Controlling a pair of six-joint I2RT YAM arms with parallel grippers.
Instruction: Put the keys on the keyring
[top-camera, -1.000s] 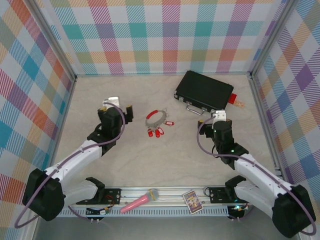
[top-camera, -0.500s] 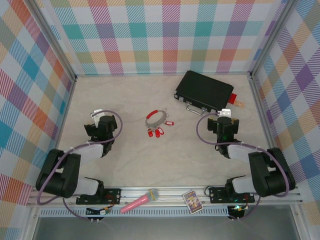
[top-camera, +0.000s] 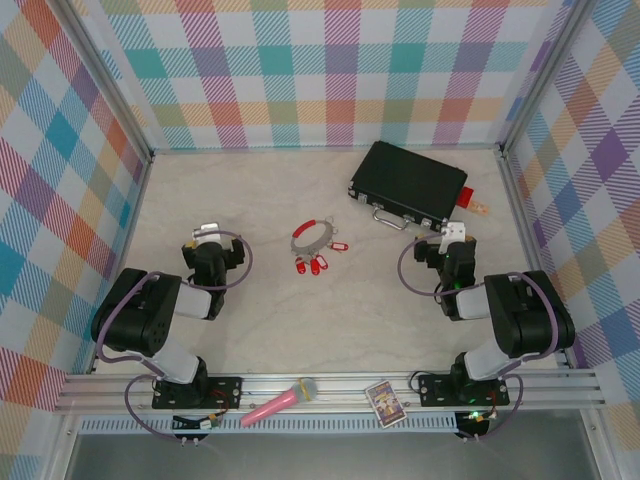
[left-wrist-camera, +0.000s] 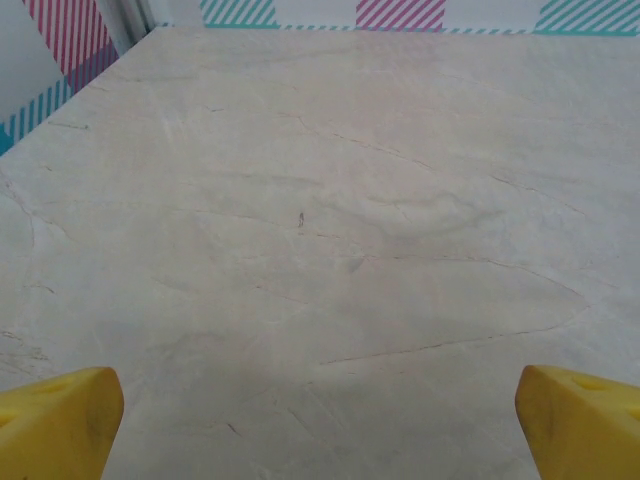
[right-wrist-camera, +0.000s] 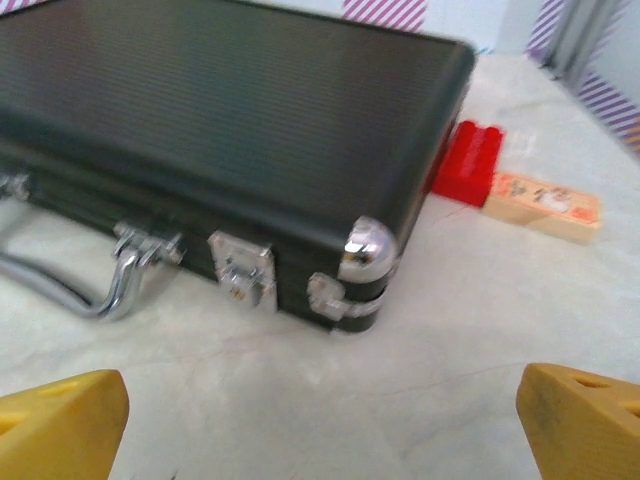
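At the near rail lie a pink microphone (top-camera: 280, 402) and a small card (top-camera: 384, 402). Both arms sit folded close over their bases. The left end effector (left-wrist-camera: 320, 428) hangs with its yellow fingers spread wide over bare tabletop (left-wrist-camera: 330, 230), holding nothing. The right end effector (right-wrist-camera: 320, 430) is equally wide and empty, facing the case. At mid-tabletop the red keys (top-camera: 312, 265) cluster against the near rim of the keyring (top-camera: 313, 235); whether they are threaded on it cannot be told. Farther back the black case (top-camera: 408, 183) lies flat with its lid closed, its contents hidden, and a red block (top-camera: 464, 199) sits beside its right end. Compared with a second ago, both arms have drawn back from the keyring; the keys, keyring and case have not moved.
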